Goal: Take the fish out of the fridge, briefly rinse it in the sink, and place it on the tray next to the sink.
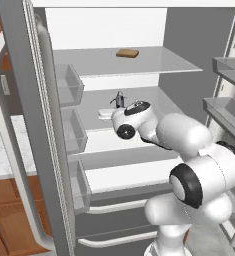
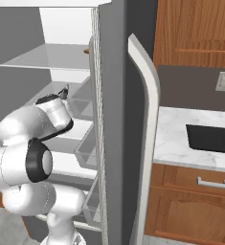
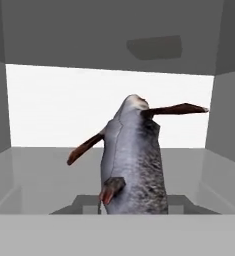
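One gripper [image 1: 119, 100] is seen reaching into the open fridge [image 1: 189, 35], above its middle shelf [image 1: 154, 100]. Its jaws are narrowed and pinched on the fish [image 3: 134, 160], of which there is one; in the hand view the grey body is seen upright just ahead of the camera, with two thin dark fins spread to either side. The fingertips themselves are hidden there by the fish and the grey band. In the left base view the fish [image 1: 120, 96] appears only as a small dark shape above the wrist, raised off the shelf.

Three shelves can be counted in the fridge. On the upper shelf [image 1: 179, 62] one flat tan slab [image 1: 127, 53] is lying. Three clear bins [image 1: 69, 85] are counted on the left door, and no contents can be made out in them.

In the right base view one dark sink [image 2: 212, 139] is sunk into the marble counter [image 2: 174, 134], cut off by the picture's edge. Much of the fridge interior is hidden there by the open door [image 2: 118, 95].
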You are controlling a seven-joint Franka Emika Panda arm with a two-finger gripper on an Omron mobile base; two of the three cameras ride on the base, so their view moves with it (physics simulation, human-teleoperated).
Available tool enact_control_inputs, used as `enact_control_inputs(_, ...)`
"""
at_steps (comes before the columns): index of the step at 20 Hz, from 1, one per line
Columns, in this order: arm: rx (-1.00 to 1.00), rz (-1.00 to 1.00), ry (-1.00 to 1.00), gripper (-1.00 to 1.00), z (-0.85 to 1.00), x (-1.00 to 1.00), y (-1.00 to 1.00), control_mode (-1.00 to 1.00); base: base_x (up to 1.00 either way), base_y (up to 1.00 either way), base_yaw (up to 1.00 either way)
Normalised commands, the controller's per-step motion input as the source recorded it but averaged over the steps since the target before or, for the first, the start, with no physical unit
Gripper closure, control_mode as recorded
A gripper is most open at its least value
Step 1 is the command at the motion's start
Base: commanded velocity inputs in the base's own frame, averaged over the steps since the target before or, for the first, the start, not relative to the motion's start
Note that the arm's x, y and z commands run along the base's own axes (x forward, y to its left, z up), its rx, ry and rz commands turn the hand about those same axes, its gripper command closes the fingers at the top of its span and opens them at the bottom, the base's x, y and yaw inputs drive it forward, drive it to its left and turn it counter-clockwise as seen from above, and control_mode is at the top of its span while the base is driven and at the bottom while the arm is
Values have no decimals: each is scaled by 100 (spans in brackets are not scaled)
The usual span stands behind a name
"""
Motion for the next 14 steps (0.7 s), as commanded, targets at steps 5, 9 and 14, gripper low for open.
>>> enact_control_inputs(5,13,-17,13,100,100,-100,12,-100,0,0,0)
enact_control_inputs(9,13,-16,32,100,100,-100,9,-100,0,0,0)
enact_control_inputs(14,6,-20,26,100,100,-80,11,-100,0,0,0)
